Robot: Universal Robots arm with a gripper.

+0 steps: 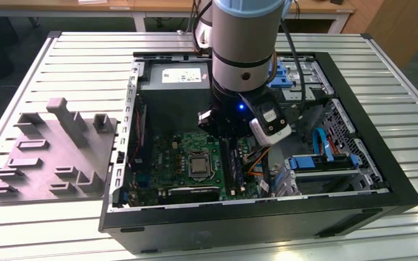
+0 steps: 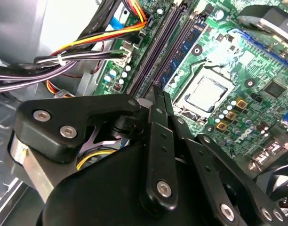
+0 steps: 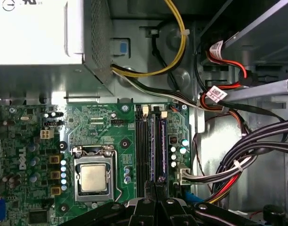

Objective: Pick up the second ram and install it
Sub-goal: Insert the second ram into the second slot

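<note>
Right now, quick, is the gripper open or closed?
The gripper: closed, fingers together, just above the memory slots.

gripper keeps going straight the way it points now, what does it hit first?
Most likely the end of the black memory slots, beside the seated ram strip. Depth is unclear, so the gripper may already touch them.

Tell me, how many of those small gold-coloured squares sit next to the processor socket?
3 gold squares in one row along the processor socket: first, middle, last. Parts of the board are covered, so more could be hidden.
</note>
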